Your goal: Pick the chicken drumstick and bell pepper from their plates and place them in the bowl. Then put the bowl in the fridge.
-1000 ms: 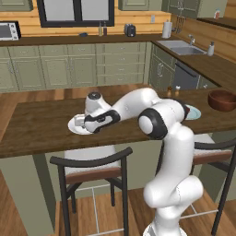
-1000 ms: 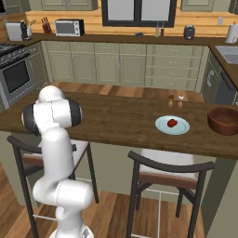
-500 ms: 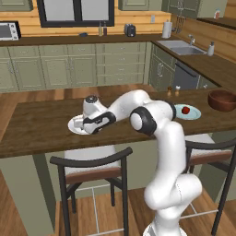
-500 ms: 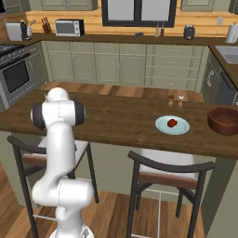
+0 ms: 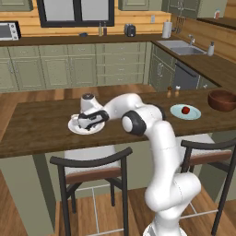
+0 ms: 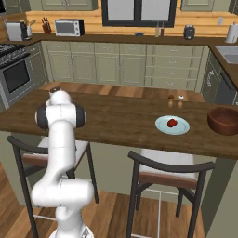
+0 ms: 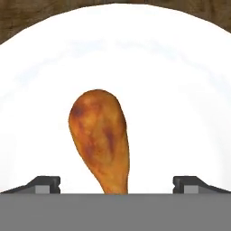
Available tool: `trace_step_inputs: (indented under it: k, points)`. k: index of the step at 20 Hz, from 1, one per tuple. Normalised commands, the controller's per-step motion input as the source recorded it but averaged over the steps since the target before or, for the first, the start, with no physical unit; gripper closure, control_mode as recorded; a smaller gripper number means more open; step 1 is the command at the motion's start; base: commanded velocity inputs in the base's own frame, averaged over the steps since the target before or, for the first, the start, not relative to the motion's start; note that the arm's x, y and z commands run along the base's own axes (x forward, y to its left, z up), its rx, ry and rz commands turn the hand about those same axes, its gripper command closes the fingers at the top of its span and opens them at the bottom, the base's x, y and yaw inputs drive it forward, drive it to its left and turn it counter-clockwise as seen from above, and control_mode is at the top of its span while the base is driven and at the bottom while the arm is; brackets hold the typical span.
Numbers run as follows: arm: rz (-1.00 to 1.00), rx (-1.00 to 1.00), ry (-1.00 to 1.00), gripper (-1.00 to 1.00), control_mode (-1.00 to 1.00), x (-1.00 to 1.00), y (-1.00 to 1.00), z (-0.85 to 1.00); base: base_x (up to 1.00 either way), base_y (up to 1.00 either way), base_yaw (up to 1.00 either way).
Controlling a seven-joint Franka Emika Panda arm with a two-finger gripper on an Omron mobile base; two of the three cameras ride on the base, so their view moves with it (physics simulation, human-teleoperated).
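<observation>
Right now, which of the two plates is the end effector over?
The white plate with the drumstick, under the open end effector; the blue-green plate holds the red pepper.

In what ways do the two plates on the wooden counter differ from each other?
The round white plate carries the orange-brown chicken drumstick; the round pale blue-green plate carries the small glossy red bell pepper. The open gripper hovers close over the white plate, while nothing is near the blue-green one, which lies nearer the dark reddish-brown wooden bowl. Both lie flat.
</observation>
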Motion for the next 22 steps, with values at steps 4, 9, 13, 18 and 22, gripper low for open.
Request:
trace_step_inputs:
  k: [4,9,13,18,22]
  points:
    - [0.0,0.0,0.09,1.0,-1.0,0.23,0.07,-0.67,0.0,0.0,0.0]
    - [0.02,0.05,0.02,1.0,-1.0,-0.31,-0.03,-0.88,0.0,0.0,0.0]
    - [0.07,0.16,0.01,1.0,-1.0,-0.73,-0.21,-0.82,0.0,0.0,0.0]
    - [0.09,0.05,-0.07,1.0,-1.0,-1.0,-0.17,-0.91,0.0,0.0,0.0]
    - [0.07,0.0,-0.1,1.0,-1.0,-0.81,0.0,-0.11,0.0,0.0,0.0]
